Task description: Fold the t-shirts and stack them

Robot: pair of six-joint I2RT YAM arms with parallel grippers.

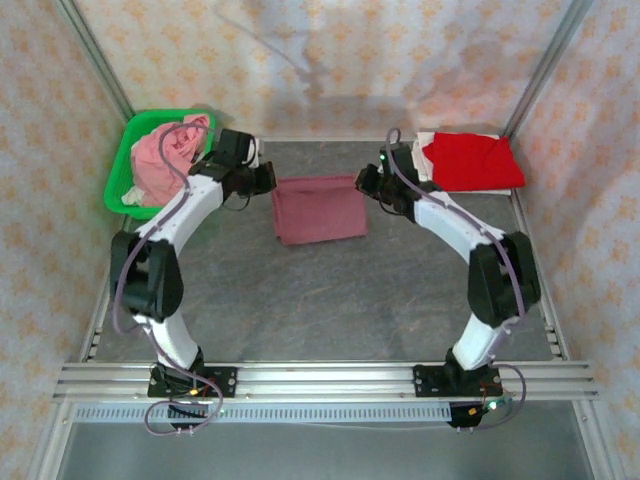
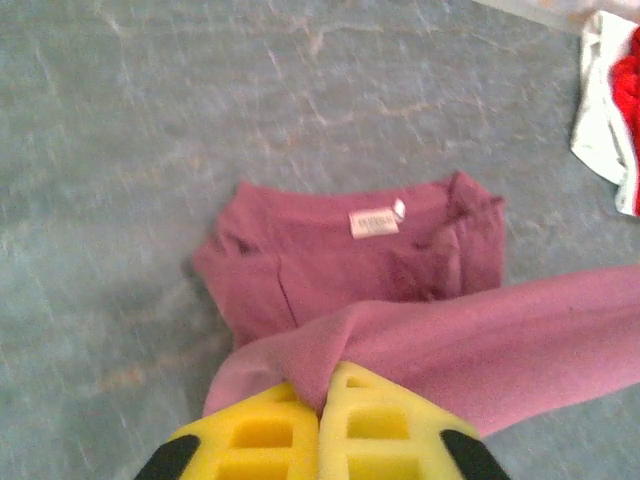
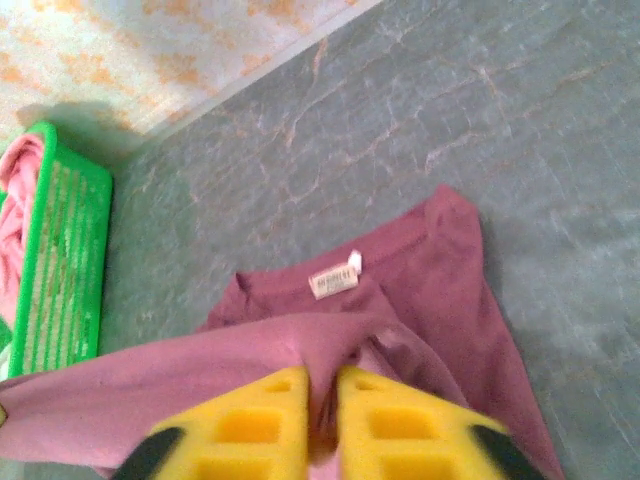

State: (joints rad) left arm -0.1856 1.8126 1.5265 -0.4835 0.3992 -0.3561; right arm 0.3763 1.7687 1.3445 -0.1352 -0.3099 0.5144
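The maroon t-shirt (image 1: 320, 208) lies partly folded in the middle of the table, its neck label (image 2: 373, 221) facing up. My left gripper (image 1: 262, 178) is at the shirt's far left corner, shut on a lifted fold of the maroon cloth (image 2: 325, 385). My right gripper (image 1: 368, 180) is at the far right corner, also shut on maroon cloth (image 3: 322, 385). Between the two grippers a band of the shirt (image 3: 150, 380) is stretched above the part lying flat. A folded red t-shirt (image 1: 475, 160) rests on a white one (image 1: 428, 152) at the back right. A pink t-shirt (image 1: 165, 155) sits crumpled in the basket.
The green plastic basket (image 1: 122, 175) stands at the back left, close behind my left arm (image 3: 60, 270). Patterned cloth walls enclose the table on three sides. Open grey tabletop (image 1: 330, 300) lies between the maroon shirt and the arm bases.
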